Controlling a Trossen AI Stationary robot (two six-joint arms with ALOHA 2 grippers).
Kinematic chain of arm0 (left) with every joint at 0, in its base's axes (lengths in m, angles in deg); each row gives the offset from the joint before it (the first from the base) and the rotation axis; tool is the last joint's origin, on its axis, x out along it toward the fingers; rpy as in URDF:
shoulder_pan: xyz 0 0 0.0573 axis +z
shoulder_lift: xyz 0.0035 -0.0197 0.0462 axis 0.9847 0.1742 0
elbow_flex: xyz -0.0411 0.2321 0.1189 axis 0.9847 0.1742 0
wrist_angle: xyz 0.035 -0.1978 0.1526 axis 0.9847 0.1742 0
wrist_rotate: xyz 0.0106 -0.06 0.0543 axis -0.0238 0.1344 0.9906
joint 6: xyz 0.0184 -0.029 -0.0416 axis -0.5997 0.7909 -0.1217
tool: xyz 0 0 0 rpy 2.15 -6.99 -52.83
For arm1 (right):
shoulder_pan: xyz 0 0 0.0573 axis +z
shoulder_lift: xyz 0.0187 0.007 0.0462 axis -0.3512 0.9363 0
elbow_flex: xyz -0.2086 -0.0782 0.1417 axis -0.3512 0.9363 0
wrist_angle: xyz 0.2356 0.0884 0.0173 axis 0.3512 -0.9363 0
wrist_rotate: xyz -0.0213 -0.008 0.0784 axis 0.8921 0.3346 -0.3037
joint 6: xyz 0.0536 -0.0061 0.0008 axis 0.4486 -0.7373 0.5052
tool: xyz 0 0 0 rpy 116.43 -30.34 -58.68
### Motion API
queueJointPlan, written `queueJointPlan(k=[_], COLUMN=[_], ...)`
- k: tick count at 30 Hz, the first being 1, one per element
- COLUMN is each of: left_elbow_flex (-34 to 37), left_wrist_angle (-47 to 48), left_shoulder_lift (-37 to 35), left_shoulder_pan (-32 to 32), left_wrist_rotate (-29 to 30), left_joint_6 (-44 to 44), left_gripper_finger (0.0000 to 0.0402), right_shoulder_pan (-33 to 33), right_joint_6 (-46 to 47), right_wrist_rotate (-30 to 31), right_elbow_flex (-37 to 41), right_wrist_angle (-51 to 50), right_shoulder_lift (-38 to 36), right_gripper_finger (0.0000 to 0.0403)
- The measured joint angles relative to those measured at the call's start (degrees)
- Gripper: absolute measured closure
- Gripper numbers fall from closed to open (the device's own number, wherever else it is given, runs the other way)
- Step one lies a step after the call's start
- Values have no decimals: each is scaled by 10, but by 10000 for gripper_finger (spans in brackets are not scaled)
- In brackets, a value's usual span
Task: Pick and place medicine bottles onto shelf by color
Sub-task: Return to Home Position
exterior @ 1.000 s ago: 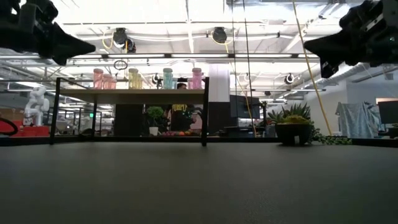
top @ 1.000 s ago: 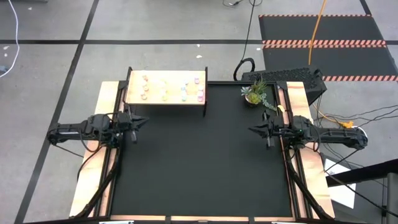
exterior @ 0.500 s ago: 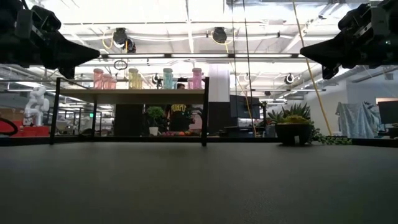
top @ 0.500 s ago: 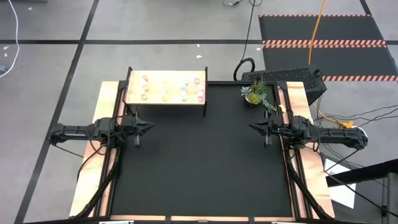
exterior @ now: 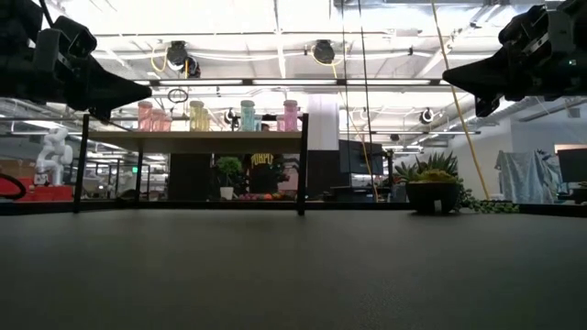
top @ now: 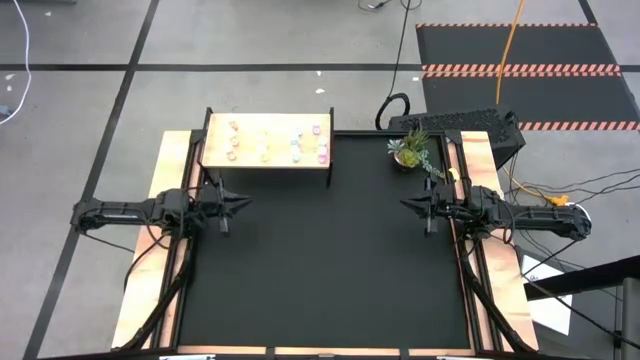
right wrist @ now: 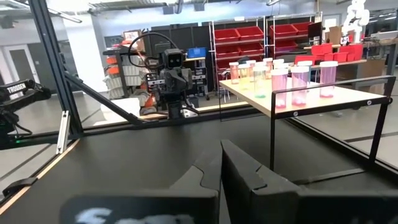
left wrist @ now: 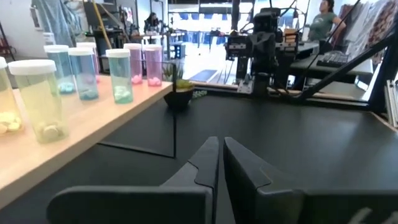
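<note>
The pale wooden shelf (top: 267, 143) stands on thin black legs at the table's far left. Several small white-capped bottles stand upright on it: pink (exterior: 145, 115), yellow (exterior: 198, 116), teal (exterior: 248, 115) and pink (exterior: 290, 115). They also show in the left wrist view, yellow (left wrist: 38, 99), teal (left wrist: 84, 73) and pink (left wrist: 152, 64). My left gripper (top: 245, 202) is shut and empty. It hangs above the table near the shelf's near left corner, pointing toward the table's right. My right gripper (top: 404, 207) is shut and empty above the table's right side, pointing left.
A small potted plant (top: 408, 152) stands at the far right of the black table top. Wooden side rails (top: 168, 180) run along the left and right edges. The shelf's near right leg (exterior: 302, 165) stands on the mat.
My left gripper has gone toward the table's right and come down a little, still shut. My right gripper has dipped slightly. The bottles and the shelf have stayed where they were.
</note>
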Motion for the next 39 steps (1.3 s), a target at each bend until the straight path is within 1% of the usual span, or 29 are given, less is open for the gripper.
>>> queueJointPlan(k=[12,23,39], left_elbow_flex=[1,1,1], left_wrist_angle=[-8,-9,-10], left_shoulder_lift=[4,4,4], left_shoulder_pan=[0,0,0], left_wrist_rotate=[1,1,1], left_joint_6=[0,-1,-1], left_gripper_finger=[399,366,364], right_shoulder_pan=[0,0,0], right_joint_6=[0,0,0], right_wrist_rotate=[0,0,0], right_elbow_flex=[0,0,0], right_wrist_angle=[0,0,0], right_shoulder_lift=[0,0,0], right_gripper_finger=[403,403,403])
